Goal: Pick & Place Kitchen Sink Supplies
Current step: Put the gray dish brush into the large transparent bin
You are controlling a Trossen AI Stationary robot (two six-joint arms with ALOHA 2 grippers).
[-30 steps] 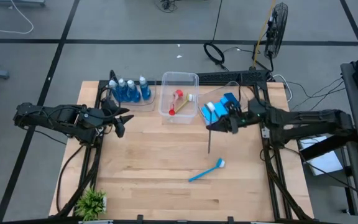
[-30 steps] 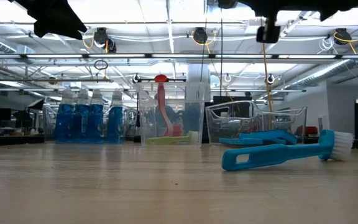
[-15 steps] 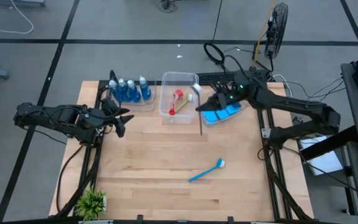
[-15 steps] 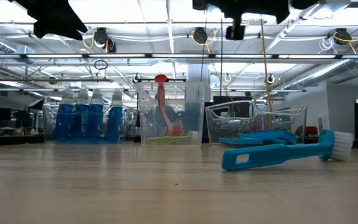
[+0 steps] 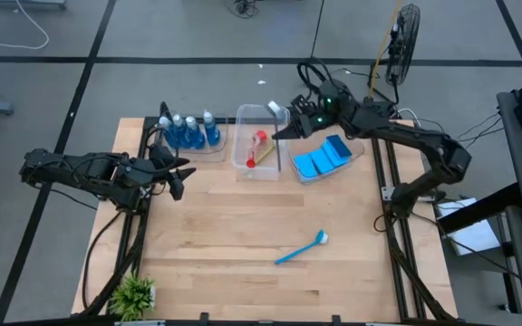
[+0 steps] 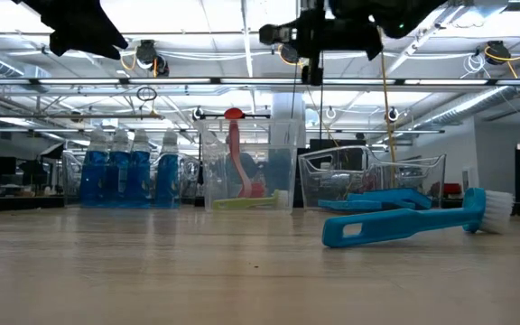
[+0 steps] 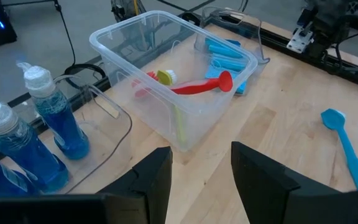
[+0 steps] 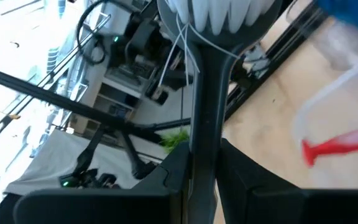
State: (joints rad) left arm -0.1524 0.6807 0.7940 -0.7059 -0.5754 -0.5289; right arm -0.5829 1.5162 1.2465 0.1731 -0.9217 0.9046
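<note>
My right gripper [image 5: 285,129] hovers level over the far right corner of the middle clear tub [image 5: 243,161], shut on a grey dish brush [image 8: 202,106] with white bristles. In that tub lie a red brush [image 7: 199,86] and a yellow-green one [image 7: 176,118]. A blue brush [image 5: 301,247] lies flat on the table. Bottles of blue liquid [image 5: 188,132] stand in the left tub, and blue sponges [image 5: 323,159] lie in the right tub. At the table's left, my left gripper [image 5: 176,177] hangs open with nothing between its fingers. My right gripper pinches the grey brush's handle [image 8: 201,163] between its two fingers, a short way below the head. The white bristle head [image 8: 216,14] sticks out beyond the fingers. The fingers come in level from the table's right side, and the brush is lifted clear of the table and the tubs.
A small green plant [image 5: 134,294] stands at the near left corner. The three clear tubs line the far edge. The wooden table's middle and near part holds only the blue brush. Cables and a fan [image 5: 401,45] lie on the floor beyond the far edge.
My right gripper has carried the grey brush toward the table's far edge and left, from in front of the sponge tub to above the middle tub's far right corner, rising slightly. It has stayed shut on the brush.
</note>
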